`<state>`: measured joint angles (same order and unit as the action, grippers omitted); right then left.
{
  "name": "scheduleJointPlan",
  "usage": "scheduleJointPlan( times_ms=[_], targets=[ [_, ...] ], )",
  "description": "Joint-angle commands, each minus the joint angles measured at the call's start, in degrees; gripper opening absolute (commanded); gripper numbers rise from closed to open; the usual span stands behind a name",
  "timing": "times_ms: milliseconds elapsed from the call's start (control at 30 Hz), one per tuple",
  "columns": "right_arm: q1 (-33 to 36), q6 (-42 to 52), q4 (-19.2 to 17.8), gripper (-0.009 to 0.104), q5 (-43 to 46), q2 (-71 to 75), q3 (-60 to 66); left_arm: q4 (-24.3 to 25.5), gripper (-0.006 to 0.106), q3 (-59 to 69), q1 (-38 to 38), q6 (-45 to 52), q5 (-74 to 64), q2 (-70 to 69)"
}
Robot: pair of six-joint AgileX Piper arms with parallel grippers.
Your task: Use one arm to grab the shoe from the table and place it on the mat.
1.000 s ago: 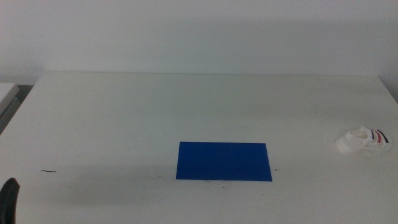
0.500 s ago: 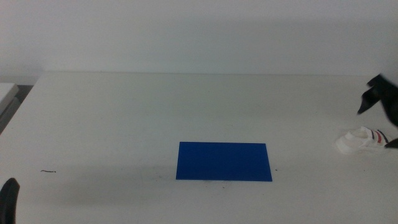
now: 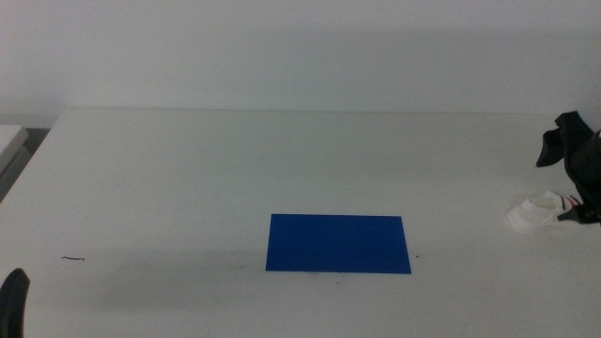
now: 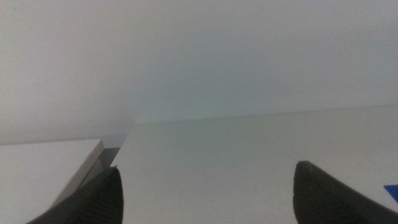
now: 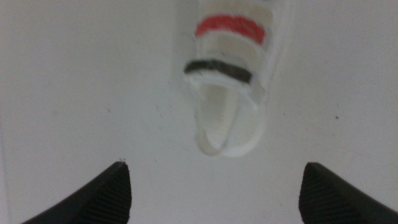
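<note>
The white shoe (image 3: 537,212) with a dark and a red stripe lies on the table (image 3: 188,178) at the far right. The right arm (image 3: 575,160) has come in from the right edge and hangs over the shoe's striped end. In the right wrist view the shoe (image 5: 229,81) lies on the table ahead of the open right gripper (image 5: 214,190), which holds nothing. The deep-blue mat (image 3: 338,243) lies flat in the middle, well left of the shoe. The left gripper (image 4: 205,193) is open and waits at the bottom left corner (image 3: 13,300).
A small dark scratch mark (image 3: 73,258) is on the table at the left front. The table's left edge (image 3: 38,141) has a grey gap and another white surface beyond it. A sliver of the mat (image 4: 392,191) shows in the left wrist view.
The right arm came into view from the right edge and moved down over the shoe. The shoe, the mat and the left gripper have not moved.
</note>
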<state>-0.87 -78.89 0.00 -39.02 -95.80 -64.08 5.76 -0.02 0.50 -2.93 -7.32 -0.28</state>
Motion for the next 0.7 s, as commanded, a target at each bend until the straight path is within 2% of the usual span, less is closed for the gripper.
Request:
scheduleJointPlan(
  times_ms=[0, 233, 533, 600, 633, 667],
  targets=[
    [-0.2, -3.8, -3.5, 0.093, -2.7, -1.1, -2.6, -0.2, 0.094, 0.0, 0.0, -0.2, 0.7, 0.3],
    [-0.3, -6.2, -4.8, 0.093, -10.4, -8.9, -10.0, -0.2, 0.094, 0.0, 0.0, -0.2, 0.7, 0.3],
    [-0.3, -10.3, -6.5, 0.092, -8.6, -15.0, -11.6, -0.2, 0.094, 0.0, 0.0, -0.2, 0.7, 0.3],
    [-0.3, -11.3, -6.9, 0.084, -8.1, -15.9, -11.6, -0.2, 0.094, 0.0, 0.0, -0.2, 0.7, 0.3],
    [-0.3, -11.3, -6.9, 0.076, -7.9, -16.0, -11.6, -0.2, 0.094, 0.0, 0.0, -0.2, 0.7, 0.3],
    [-0.3, -11.3, -6.9, 0.063, -8.1, -16.4, -11.6, -0.2, 0.094, 0.0, 0.0, -0.2, 0.7, 0.3]
  ],
)
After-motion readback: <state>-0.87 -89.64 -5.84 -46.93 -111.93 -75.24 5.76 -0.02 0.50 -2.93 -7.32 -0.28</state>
